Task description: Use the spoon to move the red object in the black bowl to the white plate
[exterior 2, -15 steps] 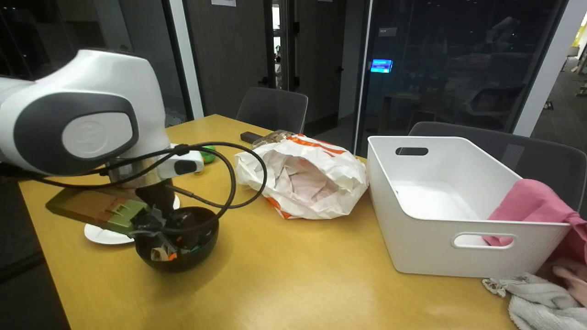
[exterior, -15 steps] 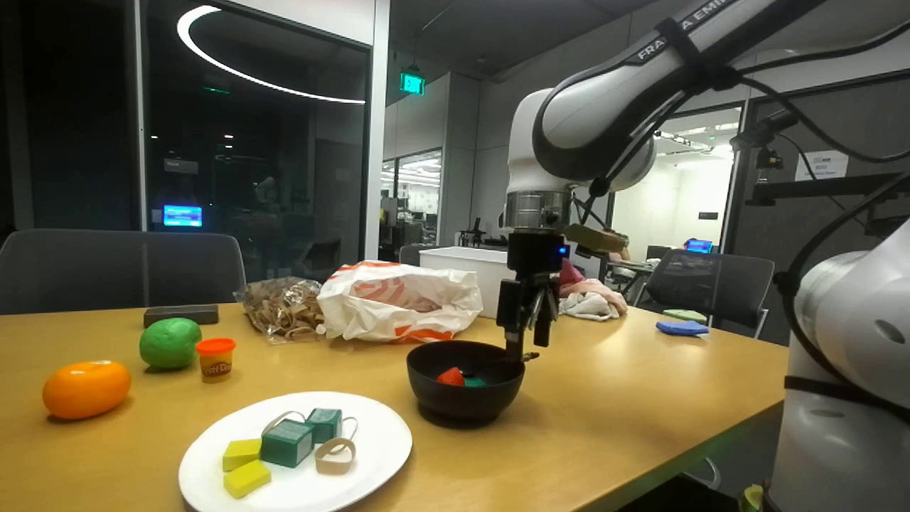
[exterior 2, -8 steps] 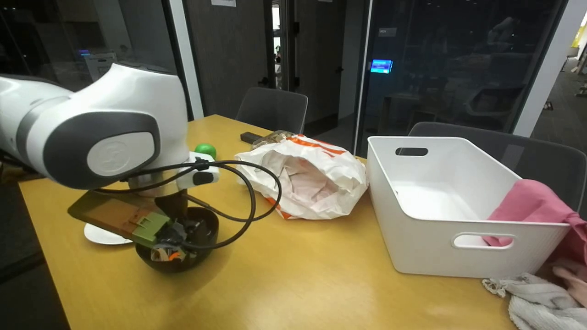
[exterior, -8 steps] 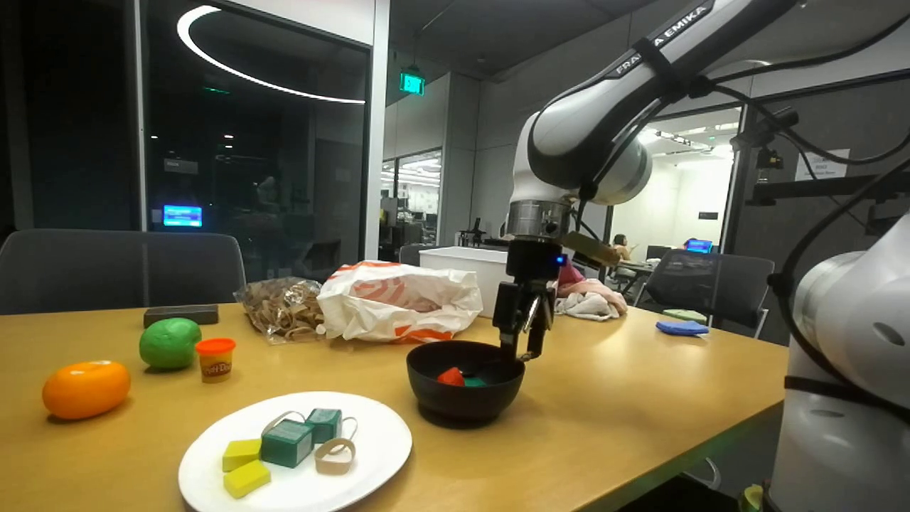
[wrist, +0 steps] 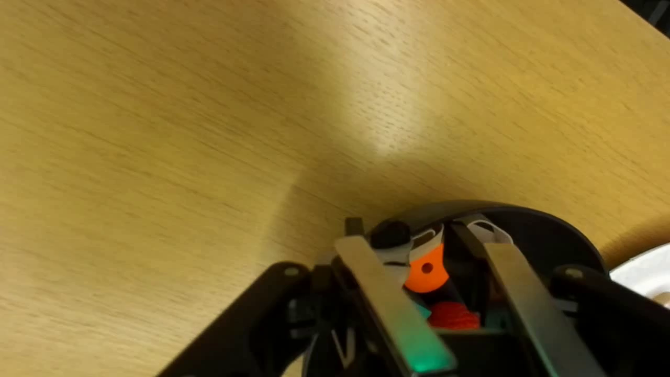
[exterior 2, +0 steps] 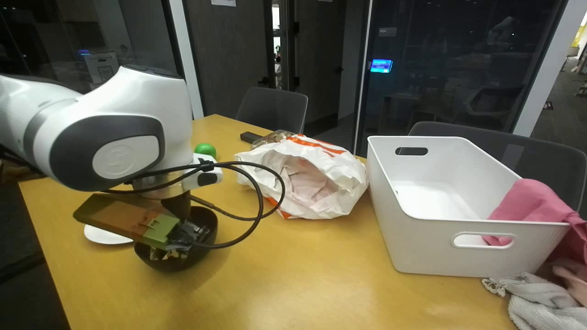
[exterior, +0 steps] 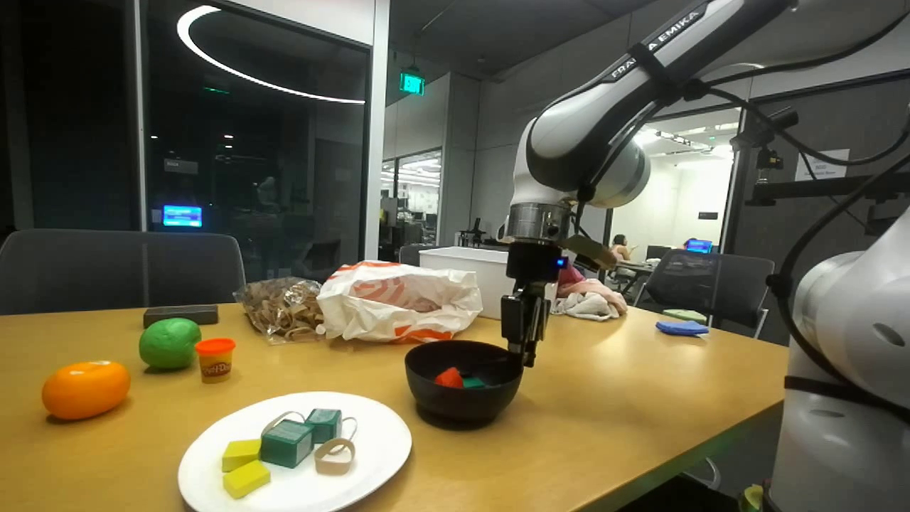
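In both exterior views the gripper points down at the rim of the glossy black bowl. The wrist view shows its fingers drawn in part way, a gap still between them. A dark rounded end with a grey part sits in that gap, close to one finger. It may be the spoon's handle, but I cannot tell; the rest of the spoon is hidden. The small red object lies in the bowl, beside something teal. The white plate stands apart from the bowl.
Teal and yellow blocks and a beige loop lie on the plate. Inside the bowl is an orange piece with a hole. An orange fruit, a green fruit, a plastic bag and a white bin stand around.
My gripper has come down a little at the bowl's rim, and its fingers have moved from wide apart to closer together. The bowl has shifted very slightly; the red object stays in it.
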`<state>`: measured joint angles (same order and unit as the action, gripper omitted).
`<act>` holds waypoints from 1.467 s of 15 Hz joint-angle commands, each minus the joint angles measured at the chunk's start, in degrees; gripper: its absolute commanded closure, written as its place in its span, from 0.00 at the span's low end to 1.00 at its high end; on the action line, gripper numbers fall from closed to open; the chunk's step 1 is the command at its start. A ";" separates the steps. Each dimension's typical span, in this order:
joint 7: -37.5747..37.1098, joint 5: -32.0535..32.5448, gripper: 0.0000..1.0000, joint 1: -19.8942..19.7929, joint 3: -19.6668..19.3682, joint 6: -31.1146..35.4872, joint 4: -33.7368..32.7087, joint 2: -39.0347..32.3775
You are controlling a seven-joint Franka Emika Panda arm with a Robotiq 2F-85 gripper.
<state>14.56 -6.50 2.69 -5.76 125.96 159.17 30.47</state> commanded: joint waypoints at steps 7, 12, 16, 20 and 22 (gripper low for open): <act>3.30 -0.66 0.90 1.29 -0.17 0.85 -1.10 1.23; 2.28 0.89 0.89 0.61 0.59 -0.25 -1.15 1.60; -2.09 12.01 0.89 -1.28 6.31 -2.80 -1.29 5.12; -6.72 21.18 0.89 0.00 12.67 -10.79 -1.52 9.37; -8.31 24.16 0.89 1.82 16.08 -16.08 -1.57 10.75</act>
<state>9.13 13.37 2.65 5.98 116.26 157.74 37.84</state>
